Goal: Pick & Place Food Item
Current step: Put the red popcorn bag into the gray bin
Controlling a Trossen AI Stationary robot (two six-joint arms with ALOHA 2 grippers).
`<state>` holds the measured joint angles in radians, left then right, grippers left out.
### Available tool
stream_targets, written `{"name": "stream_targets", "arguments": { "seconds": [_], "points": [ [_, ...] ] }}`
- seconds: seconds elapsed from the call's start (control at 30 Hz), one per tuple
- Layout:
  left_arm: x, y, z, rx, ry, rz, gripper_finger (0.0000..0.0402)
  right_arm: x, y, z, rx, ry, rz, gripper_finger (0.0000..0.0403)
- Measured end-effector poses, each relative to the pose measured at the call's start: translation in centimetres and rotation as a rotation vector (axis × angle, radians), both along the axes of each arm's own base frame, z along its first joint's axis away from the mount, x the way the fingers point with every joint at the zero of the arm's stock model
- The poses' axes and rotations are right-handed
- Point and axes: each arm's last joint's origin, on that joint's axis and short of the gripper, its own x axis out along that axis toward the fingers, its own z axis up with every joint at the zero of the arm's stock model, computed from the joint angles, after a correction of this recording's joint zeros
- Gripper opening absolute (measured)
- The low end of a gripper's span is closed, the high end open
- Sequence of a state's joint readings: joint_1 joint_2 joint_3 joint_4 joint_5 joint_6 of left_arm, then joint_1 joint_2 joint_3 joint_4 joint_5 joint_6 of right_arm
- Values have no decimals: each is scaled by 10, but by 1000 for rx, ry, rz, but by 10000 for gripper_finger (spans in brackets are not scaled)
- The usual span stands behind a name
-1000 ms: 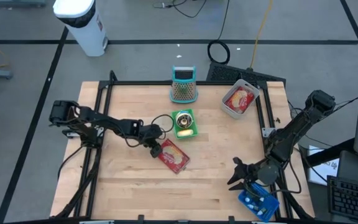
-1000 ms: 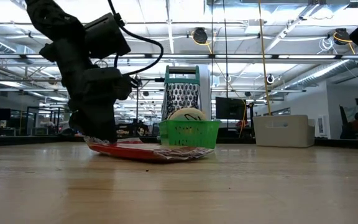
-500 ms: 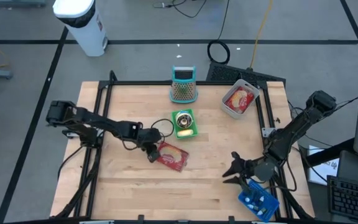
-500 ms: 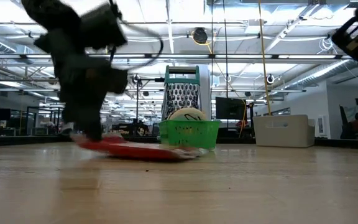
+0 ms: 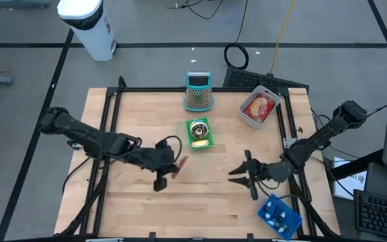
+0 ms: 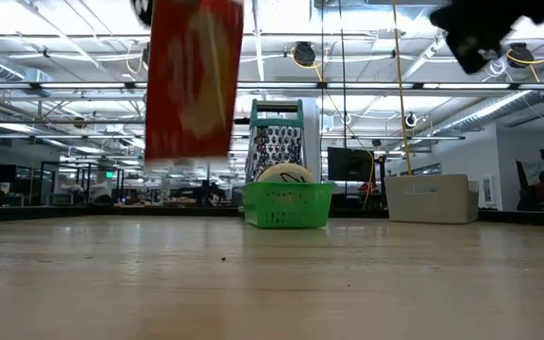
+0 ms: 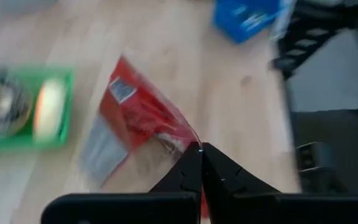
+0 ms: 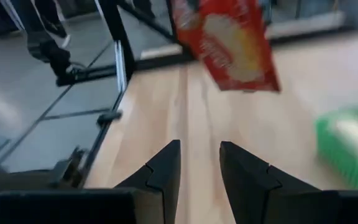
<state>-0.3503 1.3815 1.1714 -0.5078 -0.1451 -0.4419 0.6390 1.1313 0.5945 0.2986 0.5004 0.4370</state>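
A red food packet (image 6: 194,80) hangs high above the wooden table (image 5: 133,202), left of its middle. It also shows in the left wrist view (image 7: 135,121) and in the right wrist view (image 8: 229,40). My left gripper (image 7: 201,150) is shut on it, and from above the packet (image 5: 181,163) is only a thin sliver beside that gripper (image 5: 173,167). My right gripper (image 5: 237,173) stands open over the table's right half, pointing toward the packet with nothing between its fingers (image 8: 166,168). My left gripper pinches the packet's edge (image 7: 188,140) between its two shut fingertips. The fingers slant down, coming from the table's left. The packet hangs upright below them, lifted clear of the table.
A green basket (image 5: 199,133) holding a round item stands at mid-table, with a metal grater (image 5: 197,92) behind it. At the far right is a grey bin (image 5: 259,107) with another red packet. A blue box (image 5: 279,216) lies at the near right edge.
My left gripper closed on the packet, then rose quickly with it. The packet lay flat on the table and now hangs upright, clear of it. My right gripper has swung toward the table's middle and turned to face the packet.
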Motion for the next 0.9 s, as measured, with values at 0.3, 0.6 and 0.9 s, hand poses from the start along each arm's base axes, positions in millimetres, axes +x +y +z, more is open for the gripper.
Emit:
{"name": "stream_targets", "arguments": {
  "seconds": [0.3, 0.6, 0.9],
  "points": [
    [10, -20, 23, 57, -56, -113, 0, 37, -10, 12, -251, -335, 93, 134],
    [20, -24, 13, 45, -28, -144, 0, 84, -48, 0, -52, -373, 153, 226],
    [21, -20, 12, 49, -28, -148, 0, 126, -44, 2, -99, -389, 211, 248]
  ]
}}
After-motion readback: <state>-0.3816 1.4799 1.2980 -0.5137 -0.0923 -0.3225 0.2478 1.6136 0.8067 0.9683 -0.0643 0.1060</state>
